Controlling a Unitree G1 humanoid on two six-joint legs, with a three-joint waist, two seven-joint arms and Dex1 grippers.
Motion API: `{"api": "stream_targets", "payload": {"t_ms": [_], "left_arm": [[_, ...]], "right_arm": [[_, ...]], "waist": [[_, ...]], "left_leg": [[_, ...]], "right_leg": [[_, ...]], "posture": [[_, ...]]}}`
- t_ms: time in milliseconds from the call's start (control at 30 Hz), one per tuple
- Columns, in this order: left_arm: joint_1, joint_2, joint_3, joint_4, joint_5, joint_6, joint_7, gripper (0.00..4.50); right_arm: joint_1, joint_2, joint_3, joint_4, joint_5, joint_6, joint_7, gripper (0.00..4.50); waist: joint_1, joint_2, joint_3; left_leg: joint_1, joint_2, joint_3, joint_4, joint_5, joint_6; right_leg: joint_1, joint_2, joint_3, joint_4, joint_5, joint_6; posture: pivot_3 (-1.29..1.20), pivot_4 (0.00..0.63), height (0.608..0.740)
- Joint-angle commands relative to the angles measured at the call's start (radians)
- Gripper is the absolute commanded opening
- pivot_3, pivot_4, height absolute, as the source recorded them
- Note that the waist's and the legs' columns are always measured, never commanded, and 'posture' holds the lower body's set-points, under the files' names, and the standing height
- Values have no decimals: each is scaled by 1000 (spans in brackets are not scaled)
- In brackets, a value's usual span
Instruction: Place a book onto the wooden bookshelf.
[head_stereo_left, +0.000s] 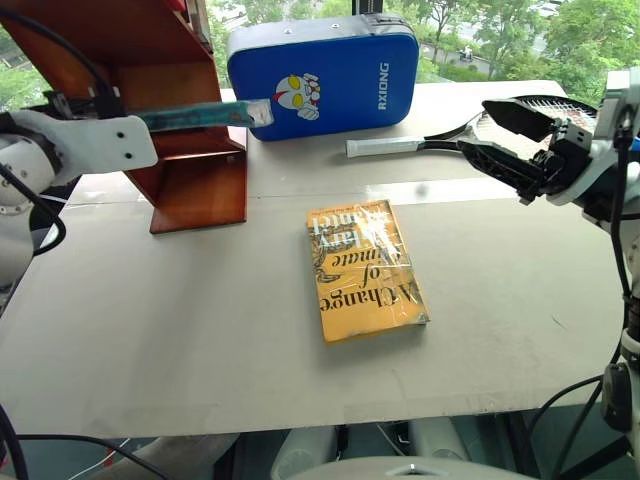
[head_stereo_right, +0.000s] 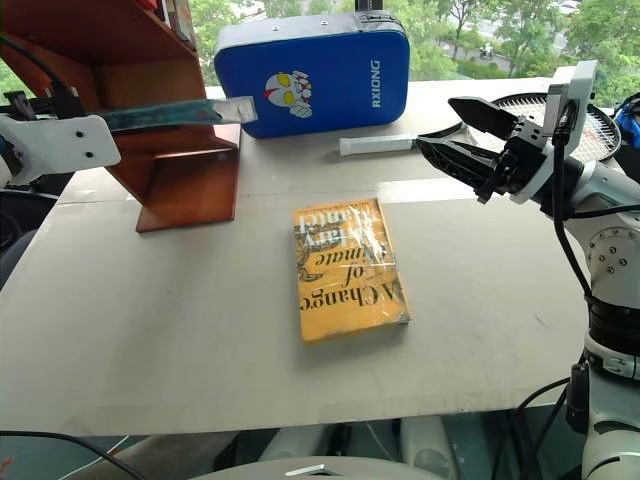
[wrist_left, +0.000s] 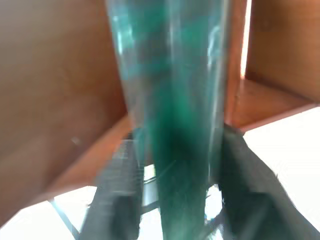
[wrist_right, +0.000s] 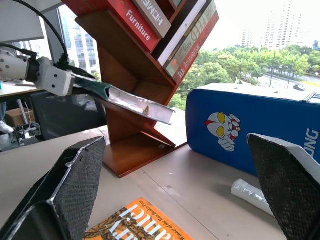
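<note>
Beige tabletop (head_stereo_left: 200, 330): left gripper (wrist_left: 172, 170) fingers straddle the plastic-wrapped teal book (head_stereo_left: 200, 115), contact blurred, beside the reddish-brown wooden bookshelf (head_stereo_left: 190, 180); right gripper (head_stereo_right: 455, 135) spread wide, empty

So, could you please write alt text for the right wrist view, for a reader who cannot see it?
The left gripper holds the teal-green book out level at the wooden bookshelf, whose slanted upper compartments already hold other books. The open right gripper frames a blue padded case and the corner of an orange book on the table.

two loose books (head_stereo_left: 364, 268), one bookshelf (head_stereo_left: 190, 150), one blue case (head_stereo_left: 322, 75), one racket (head_stereo_left: 470, 135)
</note>
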Motion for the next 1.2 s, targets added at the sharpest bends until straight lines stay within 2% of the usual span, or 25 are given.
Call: {"api": "stream_targets", "payload": {"t_ms": [33,67,100,267,433,500,633,700,800,933,967,1033,1200], "left_arm": [[-5,33,56,-23,16,34,0,3919],[0,34,63,-26,16,43,-1,4378],[4,36,68,-30,17,52,-1,4479],[65,10,155,-113,5,120,-7,4479],[166,-77,320,-310,-57,196,-57,4479],[191,-161,371,-391,-124,227,-60,4479],[286,-410,436,-506,-305,252,-48,4479],[362,-530,430,-541,-427,253,-72,4479],[463,-762,387,-610,-687,353,-88,4479],[592,-912,293,-598,-826,387,-81,4479],[620,-933,274,-580,-839,383,-73,4479],[692,-929,219,-523,-777,272,-68,4479],[808,-905,168,-411,-699,100,-32,4479]], "right_arm": [[-6,3,-25,-31,6,-24,-1,4500],[-8,4,-25,-27,5,-26,0,4500],[-10,6,-25,-23,5,-28,1,4500],[-13,15,-20,4,-4,-39,16,4500],[-3,0,7,54,-59,-84,77,4500],[21,-17,12,92,-110,-133,117,4500],[120,-41,5,127,-182,-213,174,4500],[191,-42,7,137,-227,-269,194,4500],[313,-13,-9,151,-271,-325,171,4500],[508,22,-32,155,-320,-386,137,4500],[555,32,-38,152,-329,-395,125,4500],[639,45,-38,160,-368,-443,115,4500],[718,53,-53,200,-413,-531,105,4500]], "waist": [[0,0,0],[-1,0,0],[-1,0,0],[-2,0,0],[-1,0,0],[0,0,0],[8,1,-1],[9,1,-1],[10,1,-1],[23,0,-1],[25,1,-2],[27,1,-2],[21,4,-2]], "left_leg": [[0,0,0,0,0,0],[0,0,0,0,0,0],[0,0,0,0,0,0],[0,0,0,0,0,0],[0,0,0,0,0,0],[0,0,0,0,0,0],[0,0,0,3,0,0],[1,0,1,3,0,0],[1,0,1,4,0,0],[2,0,0,8,0,0],[3,0,0,8,0,0],[5,0,0,8,0,0],[15,1,4,6,-1,0]], "right_leg": [[0,0,0,0,0,0],[0,0,0,0,0,0],[0,0,0,0,0,0],[0,0,0,0,0,0],[0,0,0,0,0,0],[0,0,0,0,0,0],[1,-1,-2,0,0,0],[1,-1,-1,1,0,0],[2,-1,-1,1,0,0],[4,-1,-1,4,0,0],[5,-1,-1,4,0,0],[7,-1,-1,4,0,0],[15,1,4,3,0,0]], "posture": [[0,150,740],[0,150,740],[0,150,740],[0,150,740],[0,150,740],[0,150,740],[0,150,740],[0,150,740],[0,150,740],[0,150,740],[0,150,740],[0,150,740],[0,150,740]]}}
